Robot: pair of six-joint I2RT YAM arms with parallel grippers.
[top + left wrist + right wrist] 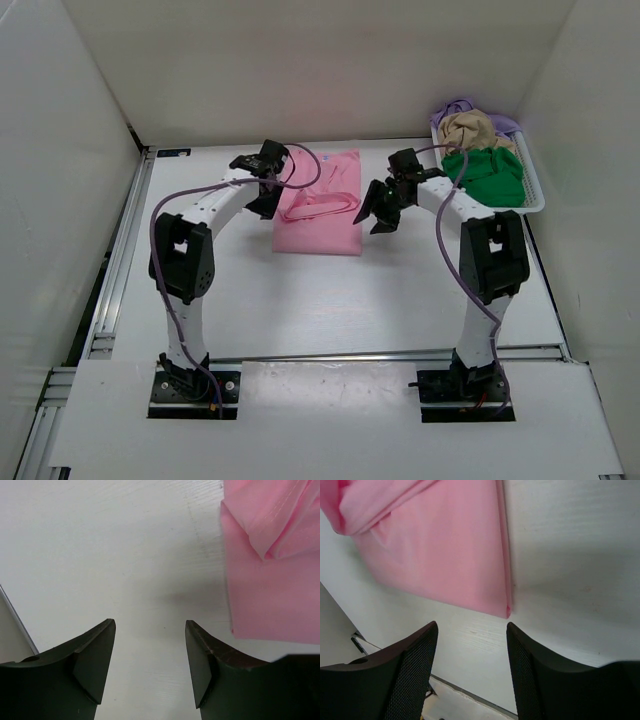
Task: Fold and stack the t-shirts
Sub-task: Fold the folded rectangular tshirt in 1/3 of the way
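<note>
The pink shirt (pixel 320 205) lies folded flat, mid-table. The green shirt (pixel 485 178), tan shirt (pixel 473 130) and purple shirt (pixel 455 105) sit crumpled in the far-right basket (pixel 537 196).

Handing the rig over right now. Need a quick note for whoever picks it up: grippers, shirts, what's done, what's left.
Left gripper: open, empty, over bare table beside the pink shirt's left edge.
Right gripper: open, empty, beside the pink shirt's right edge.
Pink shirt: flat on the table between the arms, roughly rectangular, with a loose fold lying across it.
Green shirt, tan shirt, lavender shirt: bunched in the white basket, far right.
Done: pink partly folded.
Left: finish pink, then fold and stack the other three.
</note>
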